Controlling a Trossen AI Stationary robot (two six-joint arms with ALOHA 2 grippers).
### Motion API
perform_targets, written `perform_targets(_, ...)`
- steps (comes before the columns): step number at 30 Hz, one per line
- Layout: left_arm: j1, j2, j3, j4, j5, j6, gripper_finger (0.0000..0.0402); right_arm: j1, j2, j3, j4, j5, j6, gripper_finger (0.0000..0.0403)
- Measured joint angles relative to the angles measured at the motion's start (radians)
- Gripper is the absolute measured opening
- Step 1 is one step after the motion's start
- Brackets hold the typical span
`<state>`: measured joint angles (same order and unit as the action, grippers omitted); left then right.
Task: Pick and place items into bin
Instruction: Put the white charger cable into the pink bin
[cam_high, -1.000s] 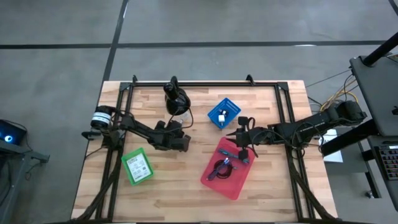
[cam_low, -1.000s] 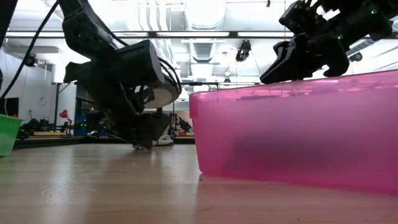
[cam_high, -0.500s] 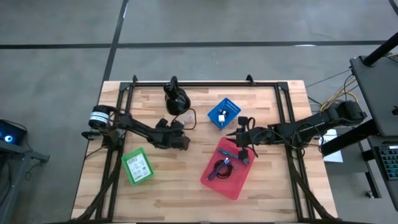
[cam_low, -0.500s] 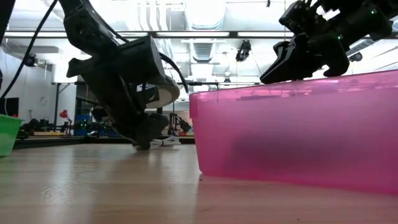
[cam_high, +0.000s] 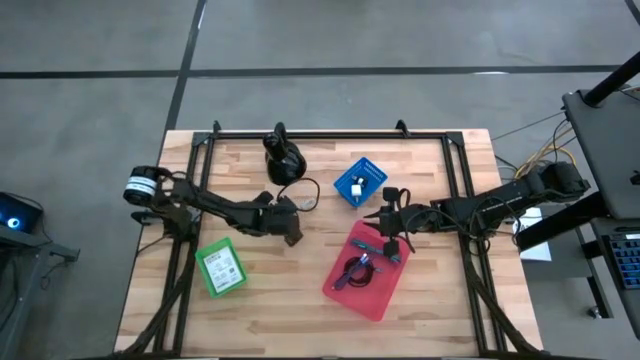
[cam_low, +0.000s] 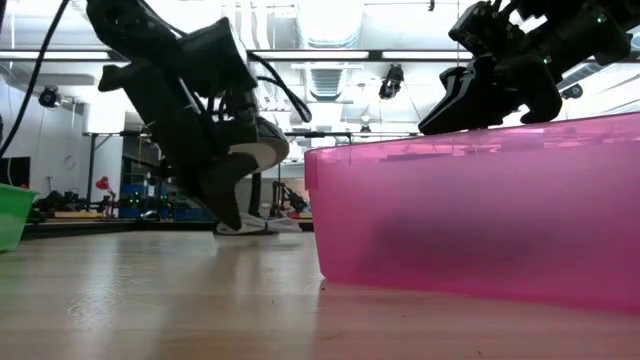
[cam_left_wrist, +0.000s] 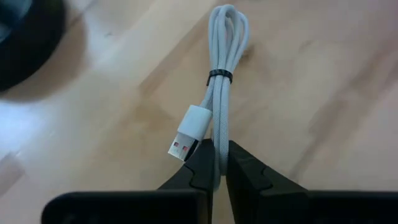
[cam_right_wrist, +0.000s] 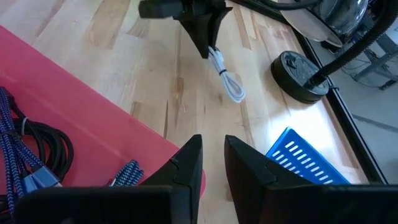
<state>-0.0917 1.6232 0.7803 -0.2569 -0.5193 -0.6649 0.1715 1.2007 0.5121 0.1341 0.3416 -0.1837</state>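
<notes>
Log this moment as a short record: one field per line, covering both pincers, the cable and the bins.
left pincer: shut on the white cable, low over the table centre
white cable: bundled with a dark tie, USB plug near the fingertips
right pincer: above the rim of the pink bin, holding nothing visible
pink bin: holds black, purple and blue cables
blue bin: holds small white items
green bin: near the left arm
black stand: at the table's far edge

A pale wooden worktop stands on a grey concrete floor crossed by dark seam lines. Beyond it, bright ceiling lights and ducting run across an open workshop.
</notes>
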Motion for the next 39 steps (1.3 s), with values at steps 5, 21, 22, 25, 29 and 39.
perform_targets(5,-0.004,-0.016,0.002,0.046,0.043,0.053,0.0008,0.000,0.000,0.000,0.001,0.000,0.000,0.0056)
perform_targets(21,-0.051,-0.087,0.011,0.128,0.046,0.180,0.0008,0.000,0.000,-0.004,0.008,0.000,0.000,0.0056)
perform_targets(22,-0.057,-0.090,0.011,0.142,0.046,0.191,0.0008,0.000,0.000,-0.005,0.008,0.000,0.000,0.0056)
perform_targets(25,-0.076,-0.104,0.011,0.178,0.051,0.229,0.0008,0.000,0.000,-0.008,0.011,-0.001,0.000,0.0056)
perform_targets(29,-0.097,-0.126,0.011,0.224,0.085,0.236,0.0008,0.000,0.000,-0.020,0.016,-0.044,-0.017,0.0056)
perform_targets(39,-0.128,-0.135,0.023,0.250,0.096,0.254,0.0008,-0.001,0.077,-0.031,0.296,-0.375,-0.211,0.0071)
